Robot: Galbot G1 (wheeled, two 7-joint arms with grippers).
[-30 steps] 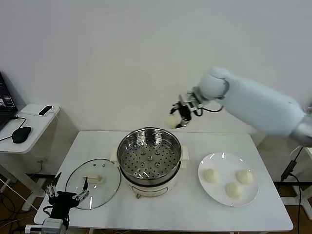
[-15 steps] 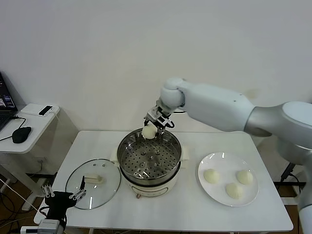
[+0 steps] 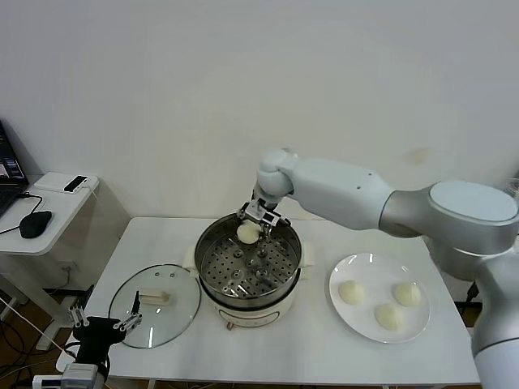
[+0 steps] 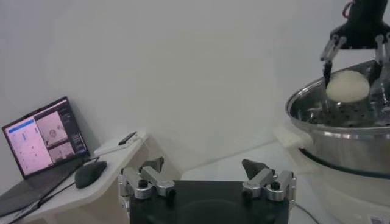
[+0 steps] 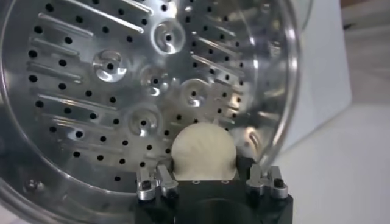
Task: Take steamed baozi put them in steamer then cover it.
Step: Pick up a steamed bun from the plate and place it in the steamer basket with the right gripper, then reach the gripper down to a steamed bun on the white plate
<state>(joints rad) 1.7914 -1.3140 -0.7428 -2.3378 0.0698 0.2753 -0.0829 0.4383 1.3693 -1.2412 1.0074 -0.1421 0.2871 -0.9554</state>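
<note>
Head view shows the right claw (image 3: 258, 217) lower than a moment before: a second ago it hung high behind the steamer (image 3: 249, 267) near the wall, half a second ago it was at the back rim, and now it reaches just inside the pot at its far side. Its fingers are clamped on one baozi (image 3: 248, 232), held just above the perforated tray (image 3: 243, 271); whether the bun touches the tray cannot be told. In the right wrist view the same bun (image 5: 203, 152) sits between the claw's two fingers with the holed tray right behind it.

Three more baozi (image 3: 389, 316) lie on the white plate (image 3: 349, 318) on the counter (image 3: 308, 356), to the right of the steamer. The cover (image 3: 154, 304) lies flat on the counter to the steamer's left, handle up.

The left claw (image 3: 104, 327) waits raised at the counter's near left corner, just by the cover's edge, its fingers spread wide apart and holding nothing; it has shifted slightly there.
</note>
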